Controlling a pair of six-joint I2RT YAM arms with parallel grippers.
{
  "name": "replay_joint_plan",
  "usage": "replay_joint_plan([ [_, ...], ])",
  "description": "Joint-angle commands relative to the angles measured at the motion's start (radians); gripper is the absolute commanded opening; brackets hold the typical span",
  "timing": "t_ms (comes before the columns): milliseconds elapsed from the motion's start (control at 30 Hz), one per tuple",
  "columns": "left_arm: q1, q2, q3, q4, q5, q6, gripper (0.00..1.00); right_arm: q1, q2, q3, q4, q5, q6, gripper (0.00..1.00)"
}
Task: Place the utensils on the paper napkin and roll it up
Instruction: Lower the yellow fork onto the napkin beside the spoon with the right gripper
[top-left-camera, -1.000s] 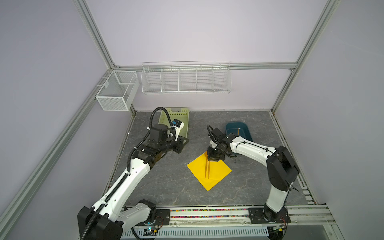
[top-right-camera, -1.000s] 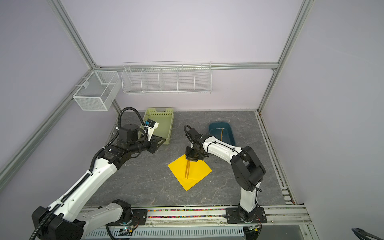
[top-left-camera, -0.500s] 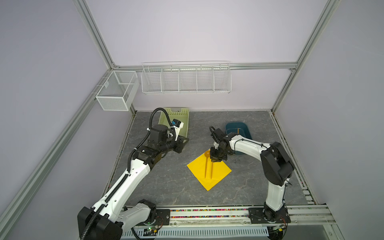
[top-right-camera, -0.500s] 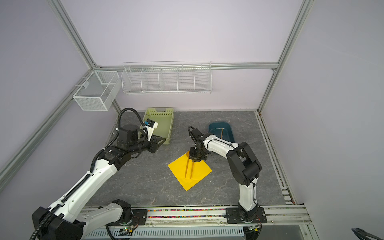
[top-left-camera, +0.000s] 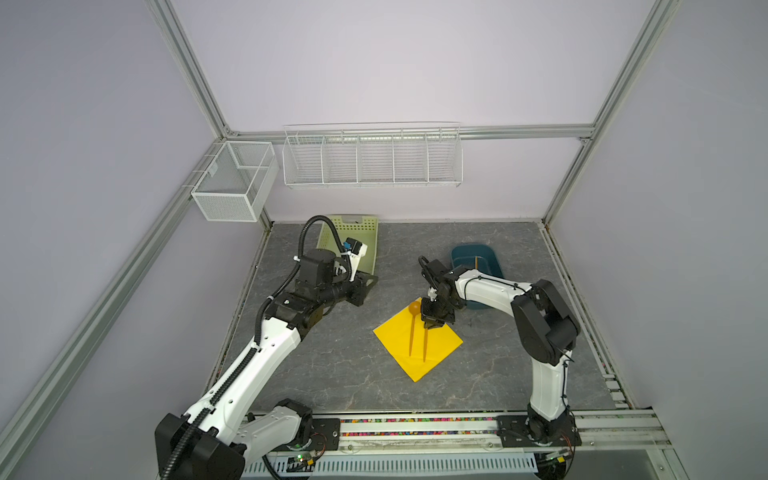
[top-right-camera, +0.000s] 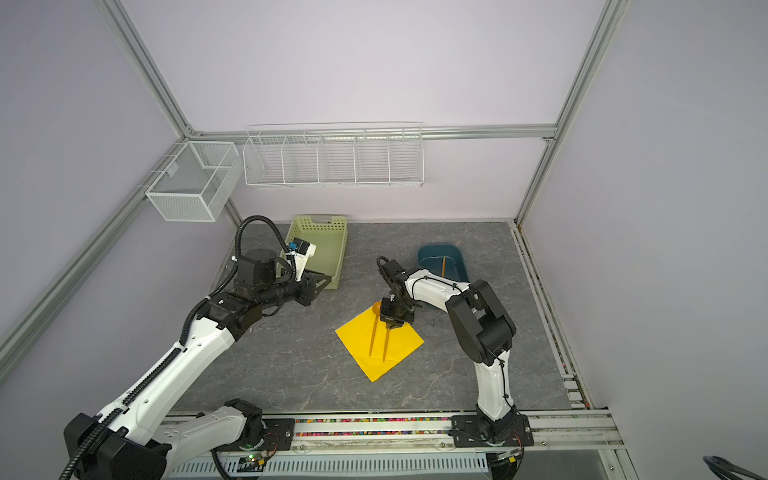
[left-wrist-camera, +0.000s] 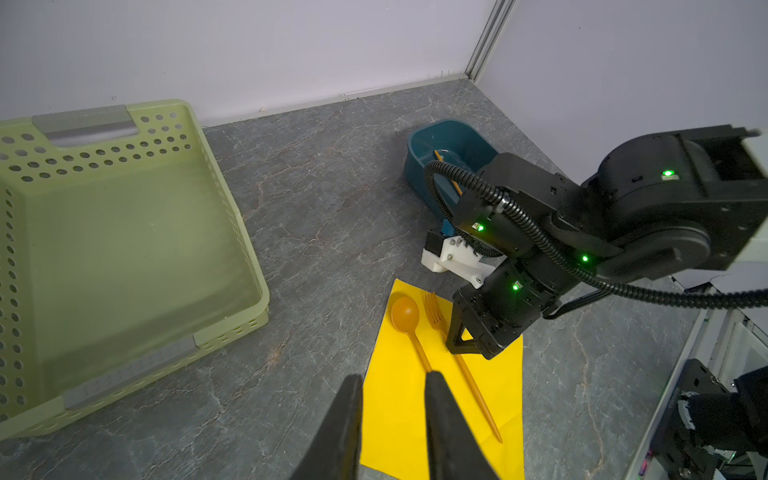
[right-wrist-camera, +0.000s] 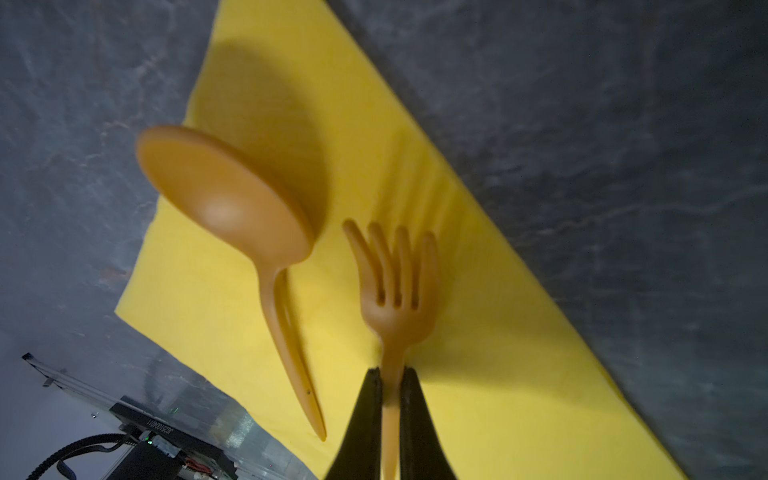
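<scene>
My right hand has brought the fork down onto the paper napkin beside the spoon, still clamped on its neck. Releasing comes next, I reckon.

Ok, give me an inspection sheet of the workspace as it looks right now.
Surface: grey marbled tabletop, no spills seen.
Job's things: spoon lies on the yellow napkin, fork beside it; third orange utensil in the blue tub.
Clutter: green basket, empty.
Grippers: right gripper shut on the fork's handle; left gripper open, empty.
Cables: left arm's hose and right arm's hose clear of the napkin.
Surroundings: long wire rack and mesh box on the walls, both empty.
</scene>
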Motion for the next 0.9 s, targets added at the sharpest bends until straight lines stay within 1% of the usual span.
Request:
replay_joint_plan([
  [0,0.003,-0.002,-0.008,0.006,0.005,0.003,0.27,-0.004,0.013,0.018,-0.023,-0.014,-0.011,0.07],
  [867,0.003,-0.002,-0.006,0.0,0.001,0.006,0.26,-0.004,0.032,0.055,-0.024,-0.024,-0.011,0.07],
])
